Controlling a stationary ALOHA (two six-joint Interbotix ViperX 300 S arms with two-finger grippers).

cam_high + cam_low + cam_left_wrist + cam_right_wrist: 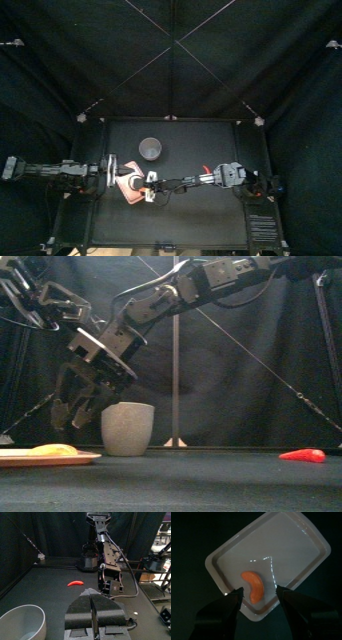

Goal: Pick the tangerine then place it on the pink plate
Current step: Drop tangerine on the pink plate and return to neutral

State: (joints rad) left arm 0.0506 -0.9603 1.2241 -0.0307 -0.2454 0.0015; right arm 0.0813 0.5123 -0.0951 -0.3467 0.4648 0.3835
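Note:
The tangerine (254,586), an orange segment, lies on the pink plate (284,547) near one long rim. In the front view the tangerine (54,450) rests on the plate (24,460) at the table's front left. My right gripper (261,604) hangs open just above it, a jaw on either side, touching nothing. The same gripper (80,408) shows its jaws spread and pointing down over the plate. My left gripper (93,612) is shut and empty, resting at the left beside the plate (130,184).
A tall grey speckled cup (128,428) stands just behind the plate, close to the right arm's jaws. A red toy pepper (303,455) lies on the table to the right. The right arm (201,178) stretches across the table's middle.

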